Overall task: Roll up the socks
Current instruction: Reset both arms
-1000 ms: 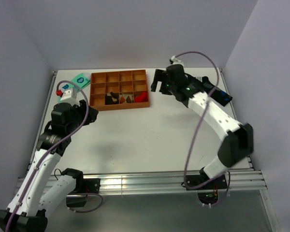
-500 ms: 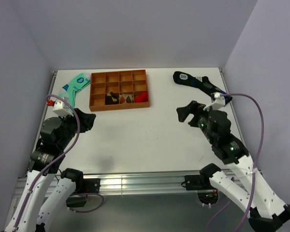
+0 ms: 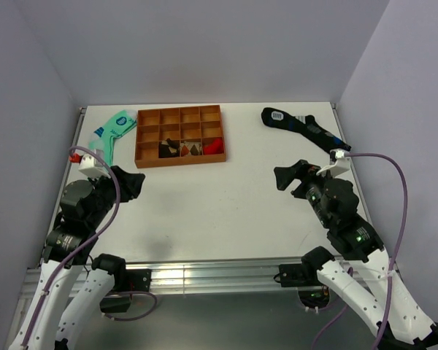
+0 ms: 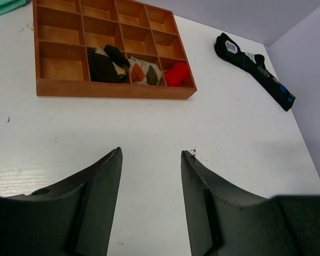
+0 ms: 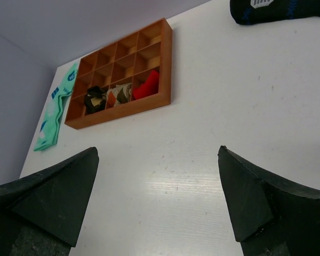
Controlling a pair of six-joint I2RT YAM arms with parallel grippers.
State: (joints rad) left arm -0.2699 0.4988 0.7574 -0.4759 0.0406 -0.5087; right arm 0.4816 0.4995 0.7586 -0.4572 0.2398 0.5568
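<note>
Both my arms sit high over the near part of the table (image 3: 219,211). Left claw (image 4: 152,153): fingers apart, gripping nothing, hanging over bare tabletop on the left side and pointing toward the far edge. Right claw (image 5: 157,152): fingers spread wider, also gripping nothing, over the right side and well apart from the left claw. Farther out, left of centre, stands the wooden tray (image 4: 114,89), four compartments across and three deep. The socks (image 4: 144,71) lie in its nearest row: an argyle bundle in the third compartment from the left, and a dark brown bundle in the second that spills over the divider behind it. Whether they are properly rolled I cannot tell from here. A red item (image 4: 176,73) fills the fourth compartment, just beside the argyle. The green sock (image 3: 111,131) lies flat just left of the tray. The dark sock (image 3: 299,125) lies at the far right, well apart from the tray.
</note>
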